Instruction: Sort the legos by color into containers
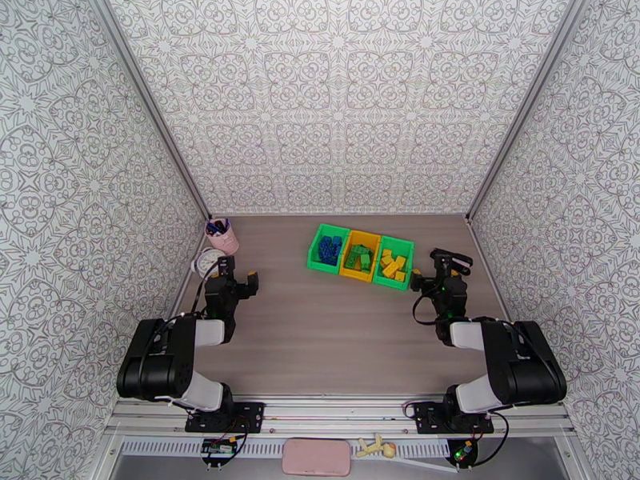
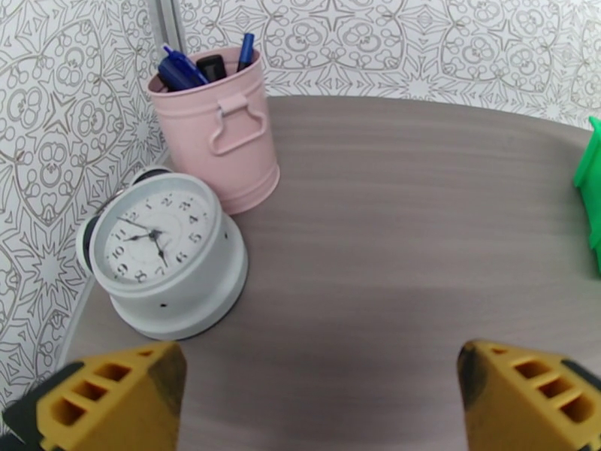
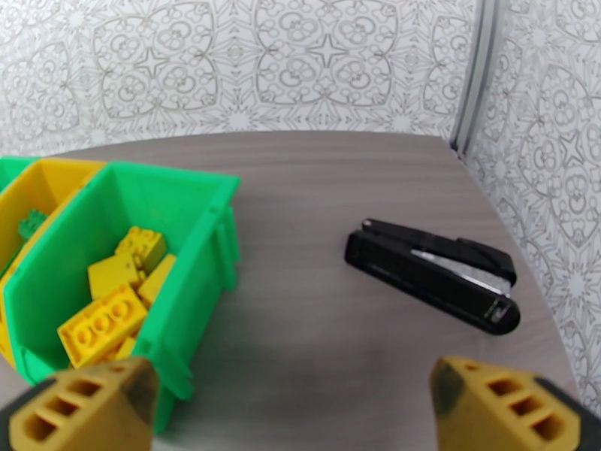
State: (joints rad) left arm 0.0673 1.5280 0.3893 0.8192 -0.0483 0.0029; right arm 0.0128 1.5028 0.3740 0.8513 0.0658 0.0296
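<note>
Three joined containers stand at mid-table. The left green bin holds blue legos, the yellow-orange bin holds green legos, and the right green bin holds yellow legos. My right gripper is open and empty, just right of that bin, with the yellow legos at its left. My left gripper hovers open and empty over bare table at the left, well clear of the bins; one green bin edge shows at the right.
A pink pen cup and a white alarm clock stand by the left wall, just ahead of my left gripper. A black stapler lies ahead-right of my right gripper. Patterned walls close three sides.
</note>
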